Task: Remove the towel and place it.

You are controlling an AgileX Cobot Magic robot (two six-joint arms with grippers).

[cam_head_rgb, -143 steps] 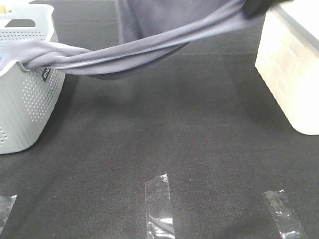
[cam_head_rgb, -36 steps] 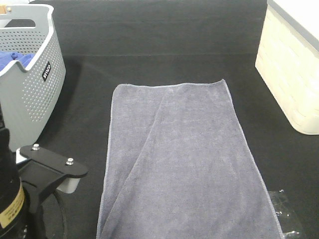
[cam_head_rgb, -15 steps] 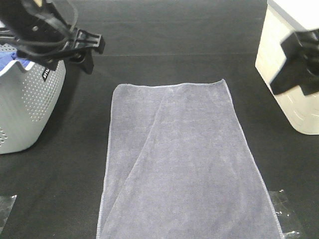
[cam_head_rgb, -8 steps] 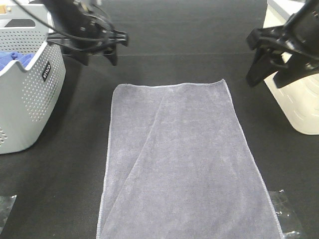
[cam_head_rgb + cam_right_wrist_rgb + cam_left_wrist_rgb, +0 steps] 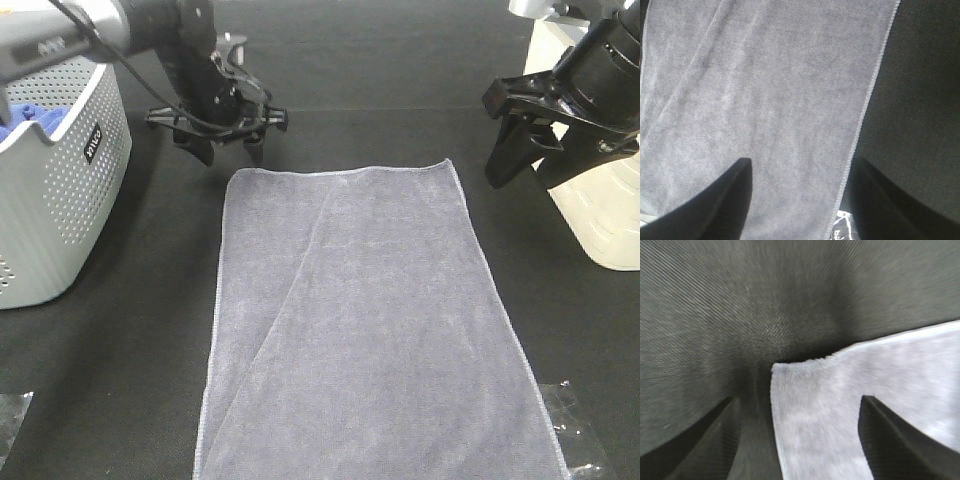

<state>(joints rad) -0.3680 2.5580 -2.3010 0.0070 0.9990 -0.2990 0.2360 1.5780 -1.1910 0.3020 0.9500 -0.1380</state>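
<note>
The slate-grey towel (image 5: pixel 360 320) lies spread flat on the black table, with one long diagonal crease and its near end running out of view. My left gripper (image 5: pixel 229 152) hovers open just above the towel's far-left corner; in the left wrist view that corner (image 5: pixel 840 410) sits between the two dark fingers (image 5: pixel 715 435) of the gripper (image 5: pixel 797 402), with nothing gripped. My right gripper (image 5: pixel 525 165) hangs open beside the far-right corner. In the right wrist view the towel (image 5: pixel 765 75) and its hemmed right edge lie below the open gripper (image 5: pixel 802 162).
A grey perforated basket (image 5: pixel 50 200) stands at the left with a bright blue cloth (image 5: pixel 30 115) inside. A cream-white box (image 5: pixel 600 220) stands at the right edge. Clear tape pieces (image 5: pixel 575 430) (image 5: pixel 10 415) are stuck near the front.
The left arm has come down to the towel's far-left corner. The right arm has come in from the right edge toward the far-right corner. The towel has not moved.
</note>
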